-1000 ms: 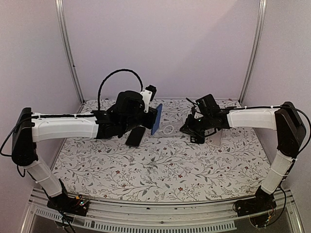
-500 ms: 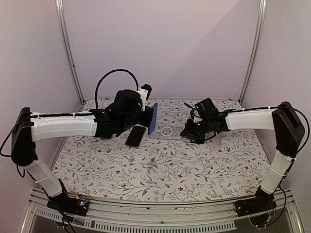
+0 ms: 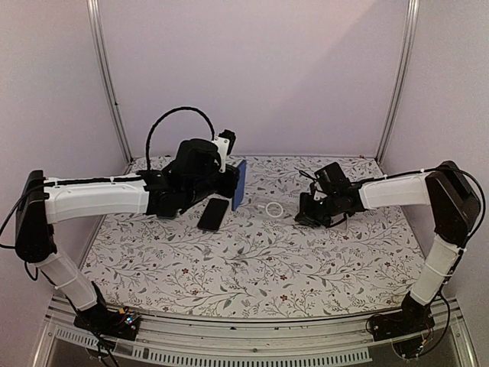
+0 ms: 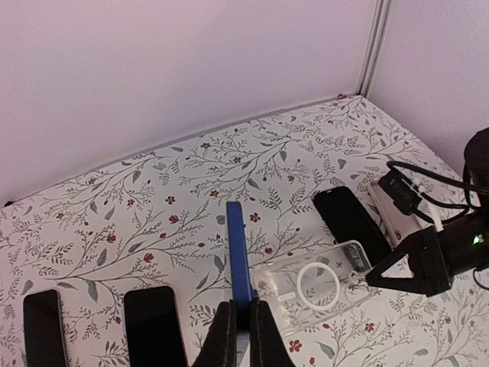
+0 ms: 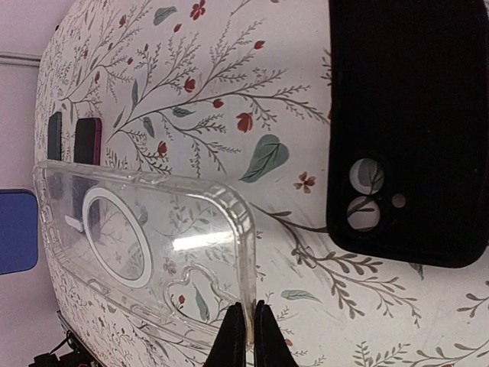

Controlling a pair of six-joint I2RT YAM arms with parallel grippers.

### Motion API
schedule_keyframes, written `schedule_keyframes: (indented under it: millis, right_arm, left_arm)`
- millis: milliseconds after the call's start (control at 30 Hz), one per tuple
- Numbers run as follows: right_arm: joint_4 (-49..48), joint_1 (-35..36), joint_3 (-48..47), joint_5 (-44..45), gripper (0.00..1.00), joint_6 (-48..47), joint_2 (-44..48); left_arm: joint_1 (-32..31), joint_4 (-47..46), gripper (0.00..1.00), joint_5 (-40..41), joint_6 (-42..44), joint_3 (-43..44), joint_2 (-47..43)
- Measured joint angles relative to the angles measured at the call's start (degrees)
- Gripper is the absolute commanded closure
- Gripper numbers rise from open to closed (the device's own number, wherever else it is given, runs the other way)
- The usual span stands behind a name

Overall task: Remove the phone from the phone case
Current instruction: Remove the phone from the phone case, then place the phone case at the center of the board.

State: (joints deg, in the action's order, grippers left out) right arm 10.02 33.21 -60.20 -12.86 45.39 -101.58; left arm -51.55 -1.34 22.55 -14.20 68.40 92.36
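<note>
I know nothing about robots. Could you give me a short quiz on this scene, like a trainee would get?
1. True or false: the left gripper is shut on the blue phone.
2. What does the right gripper pinch? A) the clear case B) the blue phone C) nothing
3. Fill the gap: the clear case bears a white ____ on its back.

Key: 1 true; 2 A; 3 ring.
</note>
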Motion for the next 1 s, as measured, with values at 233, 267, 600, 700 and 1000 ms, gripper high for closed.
schedule_keyframes:
  millis: [233, 267, 600, 700, 1000]
  right_arm:
    - [-1.7, -2.7, 4.0, 0.8, 1.00, 2.1, 1.5]
    - [-2.8, -2.9, 4.2, 0.7, 1.00, 3.1, 1.6]
    - [-8.9, -2.9, -6.3, 2.8, 1.00, 10.2, -5.2]
    - [-8.6, -3.2, -15.3, 3.7, 1.00, 9.4, -11.1]
    - [-4.9, -6.5, -26.0, 4.6, 0.99, 4.6, -20.9]
  left_arm:
    - [0.3, 0.4, 1.00, 0.0, 0.0, 0.0, 0.0]
    - [0.3, 0.4, 1.00, 0.0, 0.0, 0.0, 0.0]
    - [0.9, 1.7, 1.00, 0.0, -0.1, 0.0, -0.5]
    - [1.1, 2.7, 1.00, 0.0, -0.2, 0.0, -1.4]
    - [1.4, 3.0, 1.00, -1.8, 0.8, -0.1, -2.7]
